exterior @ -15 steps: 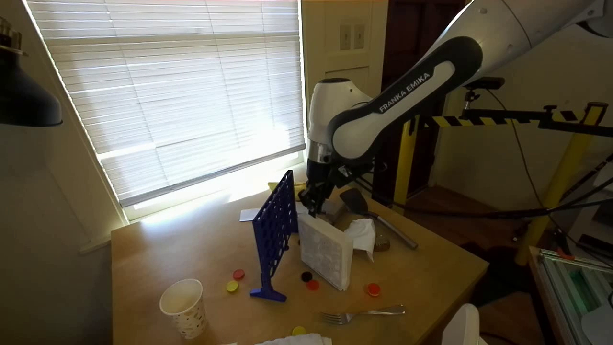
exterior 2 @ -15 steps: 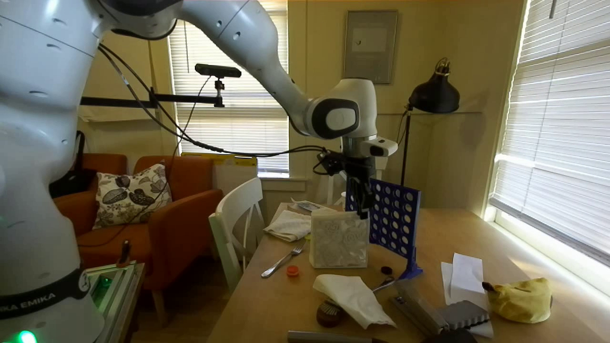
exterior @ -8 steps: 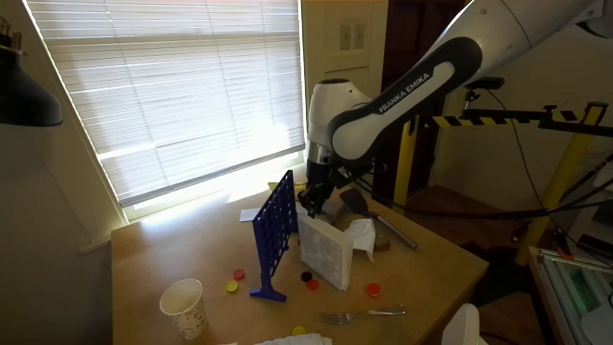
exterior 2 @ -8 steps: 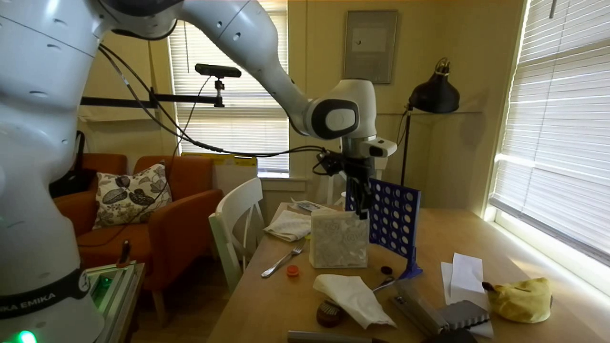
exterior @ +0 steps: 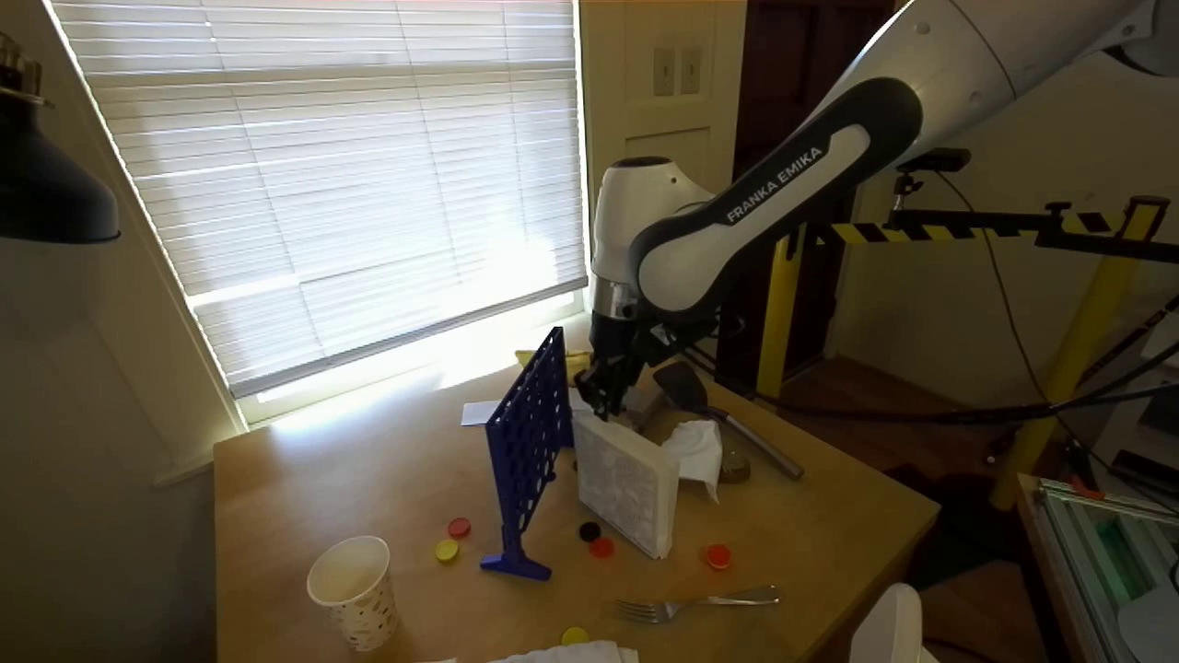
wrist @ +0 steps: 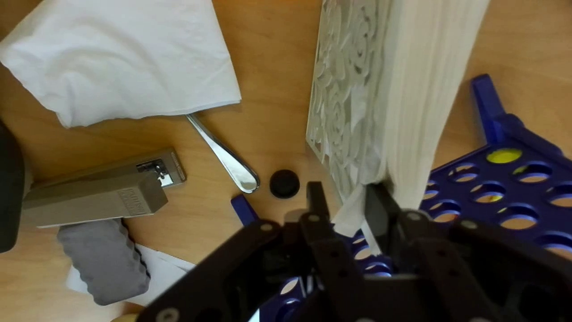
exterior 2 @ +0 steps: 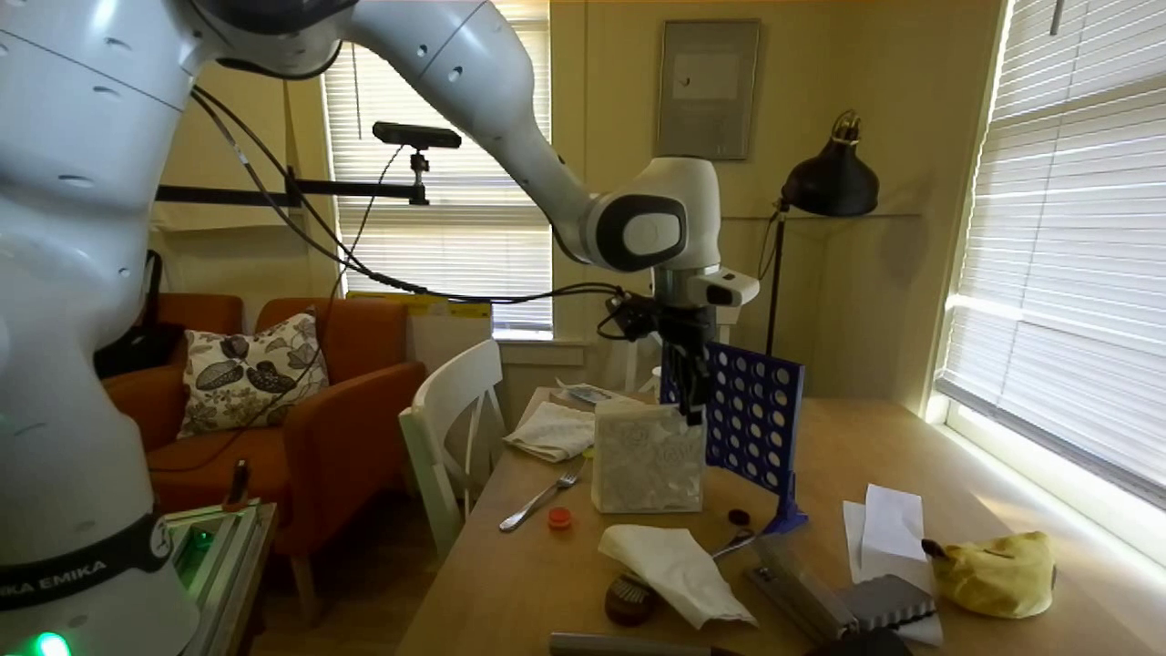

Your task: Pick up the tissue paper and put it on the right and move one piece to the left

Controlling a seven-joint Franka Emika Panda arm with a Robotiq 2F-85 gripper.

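Note:
The tissue paper, a thick white bundle, stands upright beside the blue grid frame in both exterior views (exterior: pixel 622 488) (exterior 2: pixel 647 460) and in the wrist view (wrist: pixel 420 89). An ornate patterned face covers its near side. One piece, a wrinkled white sheet, lies apart on the table in both exterior views (exterior: pixel 695 451) (exterior 2: pixel 674 569) and in the wrist view (wrist: pixel 125 58). My gripper (wrist: pixel 347 188) is open and points down at the bundle's top corner, also in the exterior views (exterior: pixel 603 410) (exterior 2: pixel 694 415). One finger sits among the sheets; a loose white corner shows between the fingers.
The blue grid frame (exterior 2: pixel 791 437) stands close behind the bundle. A stapler (wrist: pixel 98 192), a grey eraser-like block (wrist: pixel 105 264), a fork (exterior: pixel 728 599), a spatula (exterior: pixel 755 442), a paper cup (exterior: pixel 355 599), a yellow pouch (exterior 2: pixel 997 574) and several coloured discs lie around.
My gripper has lowered slightly at the bundle's top corner. The bundle, the loose sheet and the frame have not visibly moved.

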